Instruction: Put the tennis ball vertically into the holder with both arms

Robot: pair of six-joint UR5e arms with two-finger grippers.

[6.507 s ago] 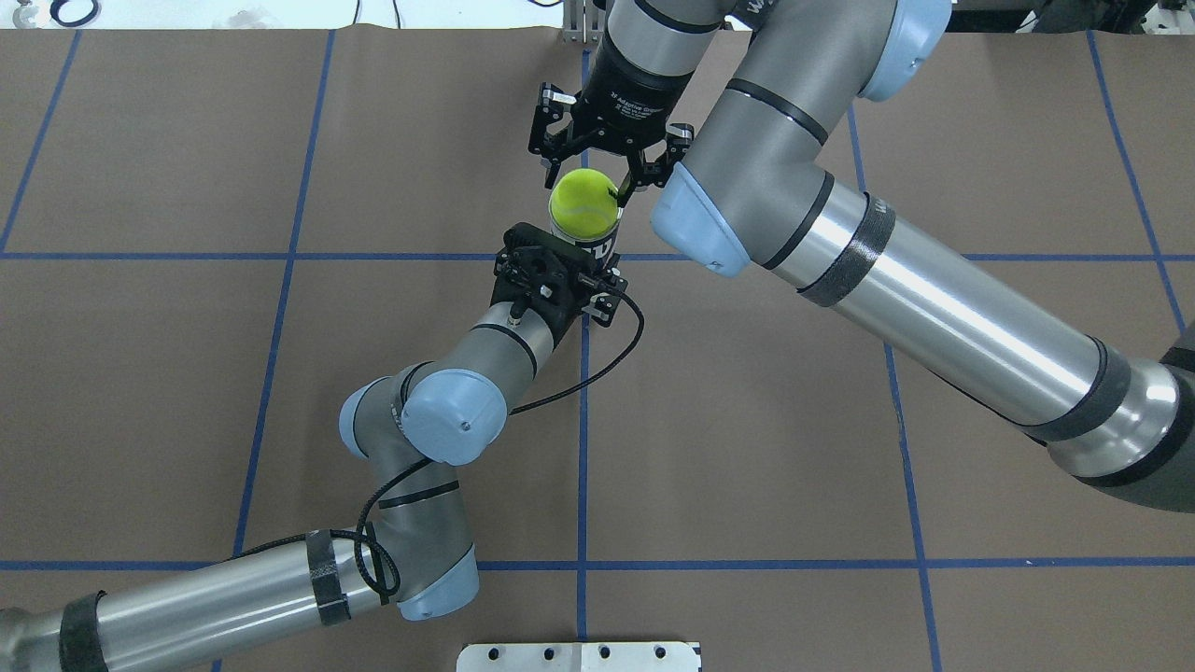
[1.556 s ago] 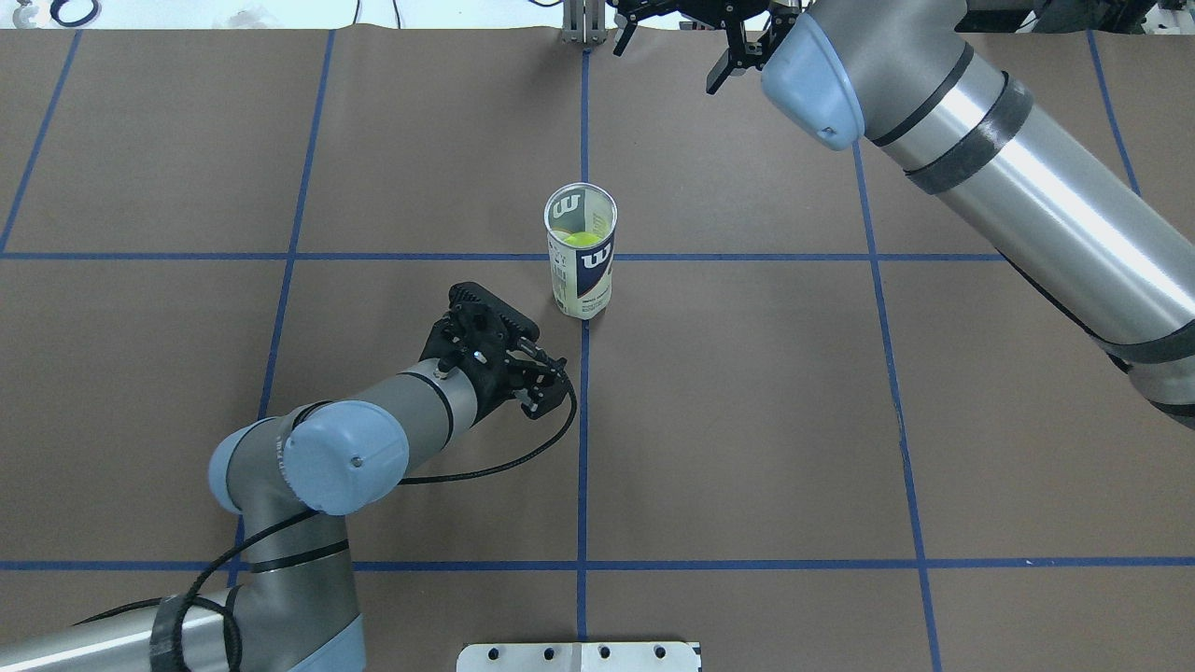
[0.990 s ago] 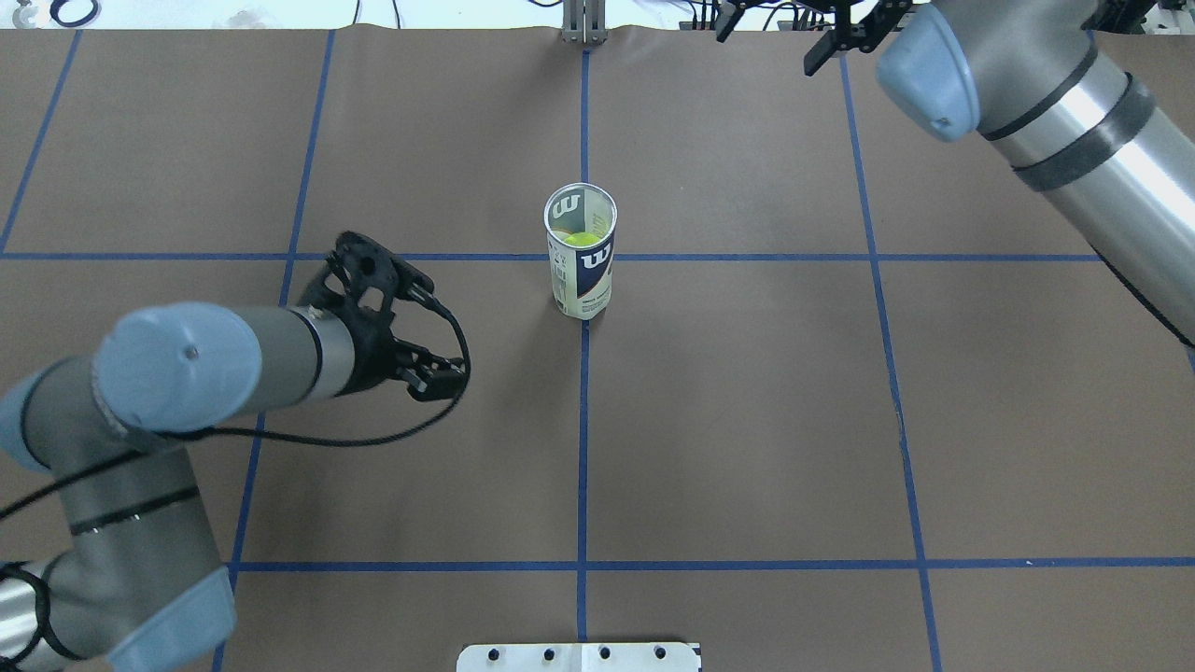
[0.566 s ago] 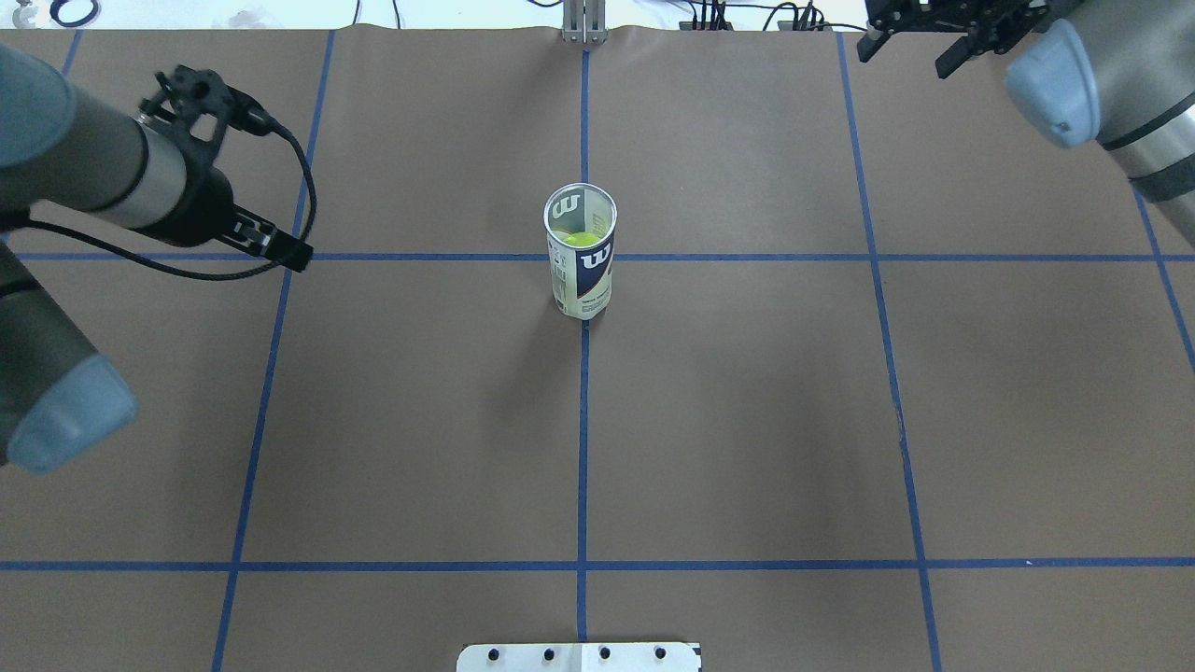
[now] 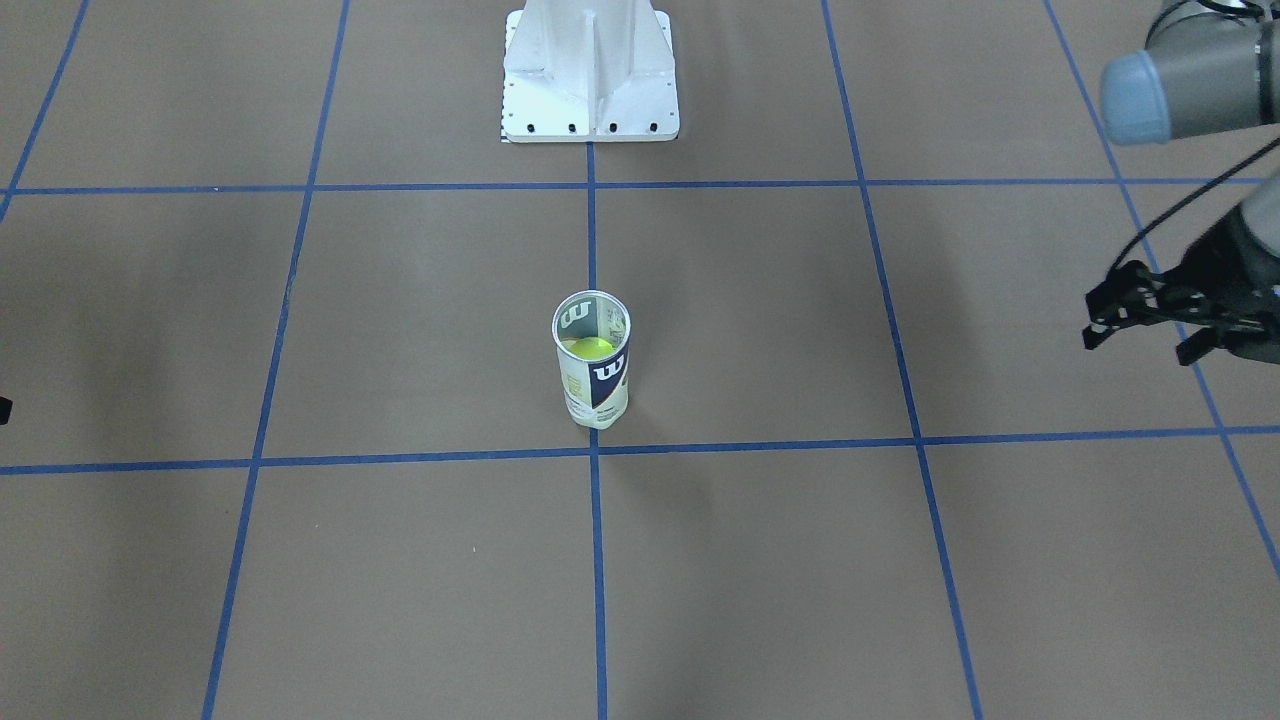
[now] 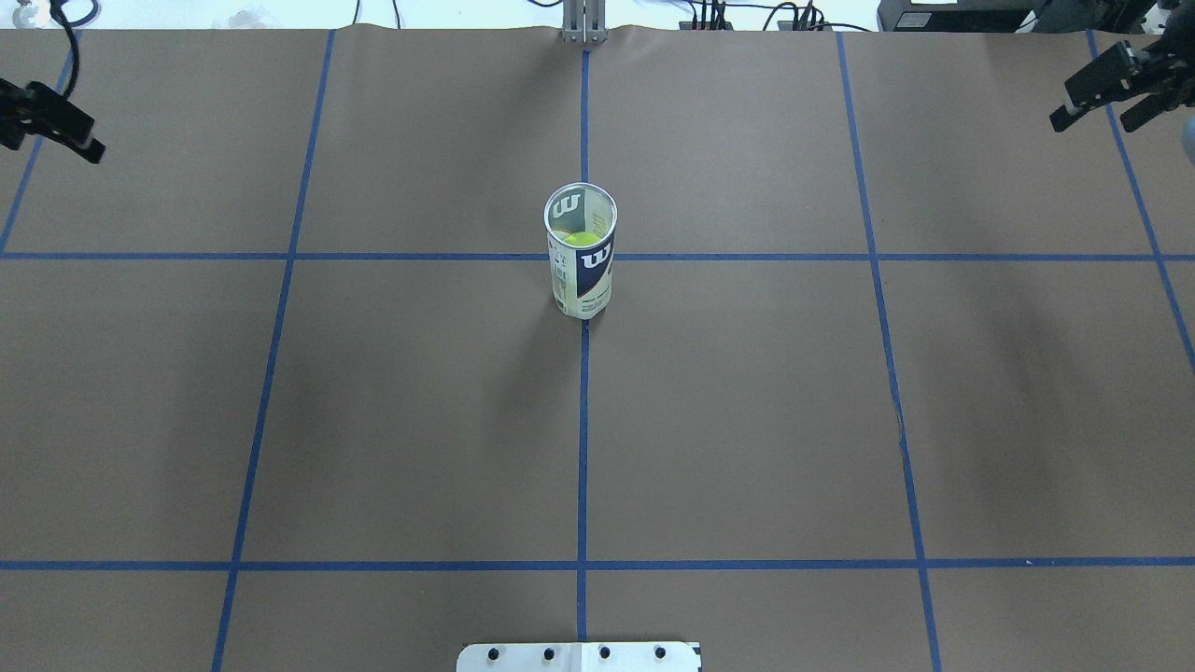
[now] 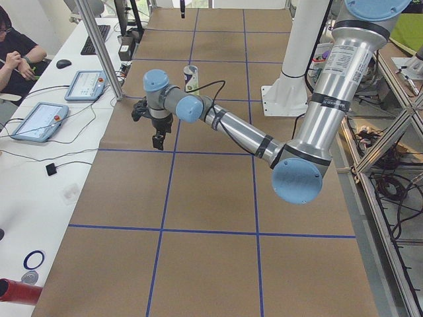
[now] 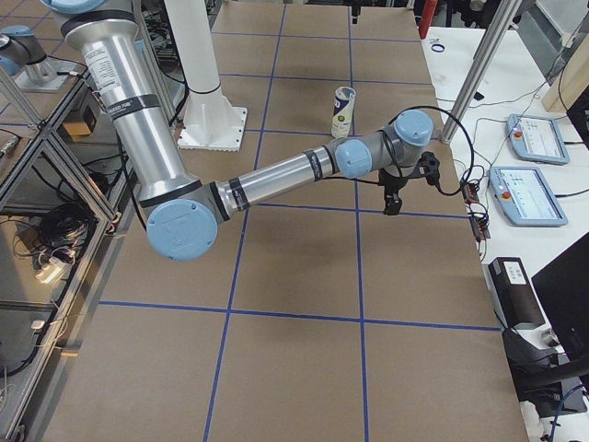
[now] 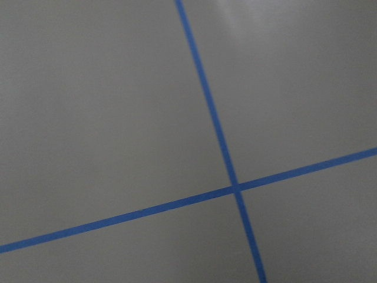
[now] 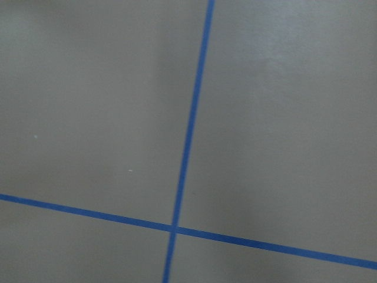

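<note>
Holder (image 6: 581,275) stands upright mid-table, just beside a tape crossing, tennis ball (image 6: 576,239) inside. I read left gripper (image 5: 1137,340) and right gripper (image 6: 1090,121) both spread, empty, well apart from it

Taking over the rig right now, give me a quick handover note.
Left hand: empty, out at one side of the table; it is open.
Right hand: open, empty, at the opposite far corner.
Tube: upright at the centre, nothing touching it.
Ball: inside the tube.
Done: the ball is in.
Left: probably only parking the arms.
</note>
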